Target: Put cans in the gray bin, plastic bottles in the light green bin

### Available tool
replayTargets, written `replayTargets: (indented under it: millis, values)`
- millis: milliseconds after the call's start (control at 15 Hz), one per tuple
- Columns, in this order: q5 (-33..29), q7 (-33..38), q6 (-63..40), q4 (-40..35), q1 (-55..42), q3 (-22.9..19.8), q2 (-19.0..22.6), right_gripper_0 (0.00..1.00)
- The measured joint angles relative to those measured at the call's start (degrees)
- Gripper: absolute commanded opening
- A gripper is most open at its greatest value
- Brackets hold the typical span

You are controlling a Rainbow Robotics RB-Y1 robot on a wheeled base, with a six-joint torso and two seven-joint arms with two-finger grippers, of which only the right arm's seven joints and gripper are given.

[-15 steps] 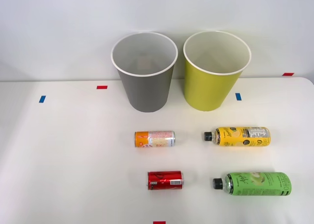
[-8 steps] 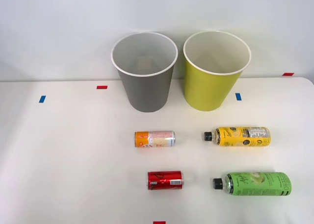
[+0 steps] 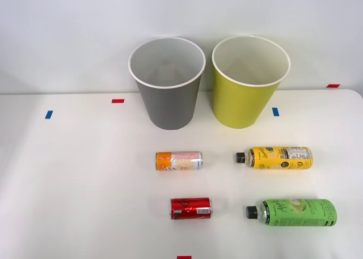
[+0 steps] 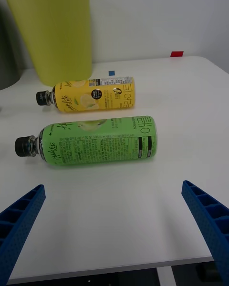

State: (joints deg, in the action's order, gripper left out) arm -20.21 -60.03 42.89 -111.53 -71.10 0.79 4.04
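The right hand [image 4: 114, 233] hovers spread wide above the tabletop [image 3: 85, 185], just short of the green bottle [image 4: 98, 140] lying beside the yellow-labelled bottle [image 4: 93, 95].

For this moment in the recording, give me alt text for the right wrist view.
Two black-capped plastic bottles lie on their sides on a white table, the green bottle nearer the open right gripper, the yellow bottle beyond it. The light green bin stands behind them.

Cans [image 3: 179, 160]: shiny metal. Bottles [image 4: 98, 140]: glossy plastic, printed labels. Bins [image 3: 167, 83]: smooth matt plastic. Table [image 3: 85, 185]: matt white. Fingers [image 4: 207, 219]: ribbed.
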Motion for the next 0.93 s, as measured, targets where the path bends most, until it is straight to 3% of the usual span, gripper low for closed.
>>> replayTargets:
  millis: [933]
  values:
    - [0.0,0.0,0.0,0.0,0.0,0.0,0.0,1.00]
